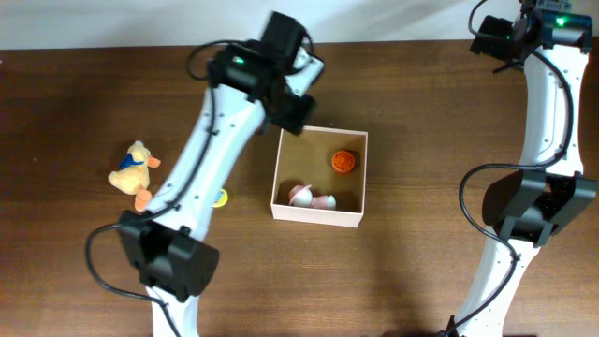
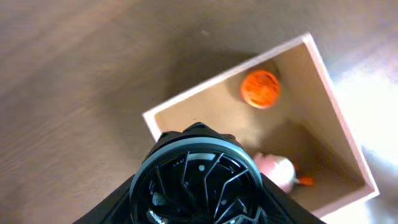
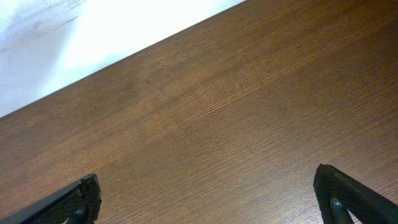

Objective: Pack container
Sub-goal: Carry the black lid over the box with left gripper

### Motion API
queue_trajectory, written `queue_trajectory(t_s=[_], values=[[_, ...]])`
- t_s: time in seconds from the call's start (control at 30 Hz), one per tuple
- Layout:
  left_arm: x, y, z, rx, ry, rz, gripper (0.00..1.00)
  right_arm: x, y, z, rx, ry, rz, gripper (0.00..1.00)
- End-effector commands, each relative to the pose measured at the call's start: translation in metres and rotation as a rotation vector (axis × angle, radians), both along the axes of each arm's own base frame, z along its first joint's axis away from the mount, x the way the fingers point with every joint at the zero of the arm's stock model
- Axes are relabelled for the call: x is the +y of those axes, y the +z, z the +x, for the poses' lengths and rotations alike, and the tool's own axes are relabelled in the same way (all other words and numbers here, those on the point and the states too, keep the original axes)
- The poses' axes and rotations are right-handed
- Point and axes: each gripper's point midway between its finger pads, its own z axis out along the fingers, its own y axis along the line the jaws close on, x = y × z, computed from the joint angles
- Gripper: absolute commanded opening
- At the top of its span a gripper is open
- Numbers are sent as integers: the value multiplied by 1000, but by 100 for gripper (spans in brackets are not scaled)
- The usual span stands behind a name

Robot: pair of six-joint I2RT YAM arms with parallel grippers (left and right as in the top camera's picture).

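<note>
One container sits mid-bench and holds two things: one orange ball at its far right and one pink-and-white toy by its near wall. One yellow plush duck lies well left of it. The left hand hangs over the container's far-left corner. Its wrist view shows a round black spoked shape hiding the fingers, so I cannot tell its grip. Only the right wrist view shows the right hand released, its fingers spread wide above the bench.

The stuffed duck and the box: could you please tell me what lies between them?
In the overhead view, the white link of the left arm crosses between the duck and the box, with a small yellow thing peeking out beside it.
</note>
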Motion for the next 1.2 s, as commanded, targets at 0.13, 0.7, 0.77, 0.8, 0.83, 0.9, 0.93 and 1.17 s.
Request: queue_trajectory(t_s=[0.13,0.7,0.77,0.8,0.83,0.9,0.93,1.17], values=[[-23,-71,-9,144,-58,102,24,2,8,-1,-17,-5,0,99],[-42,-122,15,149,-65,83,24,2,8,-1,-16,-5,0,99],[-47,-122,16,147,-72,59,24,2,8,-1,-16,-5,0,99],[-48,-123,16,148,-73,57,24,2,8,-1,-16,-5,0,99],[-47,-123,16,148,-73,59,24,2,8,-1,-16,-5,0,99],[-47,-124,16,148,-73,59,24,2,8,-1,-16,-5,0,99],[-48,-125,17,149,-72,59,24,2,8,-1,-16,-5,0,99],[-58,-136,10,185,-94,34,23,2,8,-1,-16,-5,0,99]])
